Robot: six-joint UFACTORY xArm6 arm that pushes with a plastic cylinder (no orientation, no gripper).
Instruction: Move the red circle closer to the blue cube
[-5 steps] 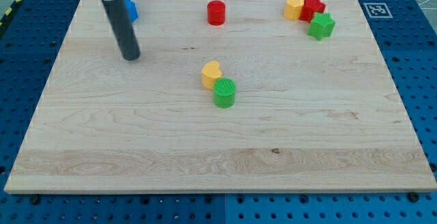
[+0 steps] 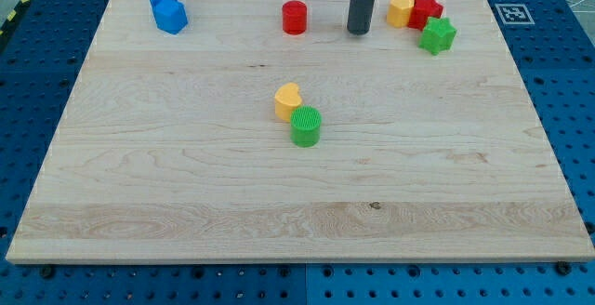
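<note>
The red circle (image 2: pixel 295 17) stands near the view's top, a little left of centre. The blue cube (image 2: pixel 169 11) sits at the top left of the wooden board (image 2: pixel 186 184), far to the left of the red circle. My tip (image 2: pixel 359 32) rests on the board to the right of the red circle, a short gap away, not touching it. The rod rises straight out of the view's top.
A yellow block (image 2: pixel 401 10), a red star (image 2: pixel 426 11) and a green star (image 2: pixel 437 35) cluster at the top right, just right of my tip. A yellow heart (image 2: pixel 288 100) and a green cylinder (image 2: pixel 305 125) touch near the board's middle.
My tip has moved from beside the blue cube at the top left across to the right side of the red circle. The blue cube now shows in full. No block has moved.
</note>
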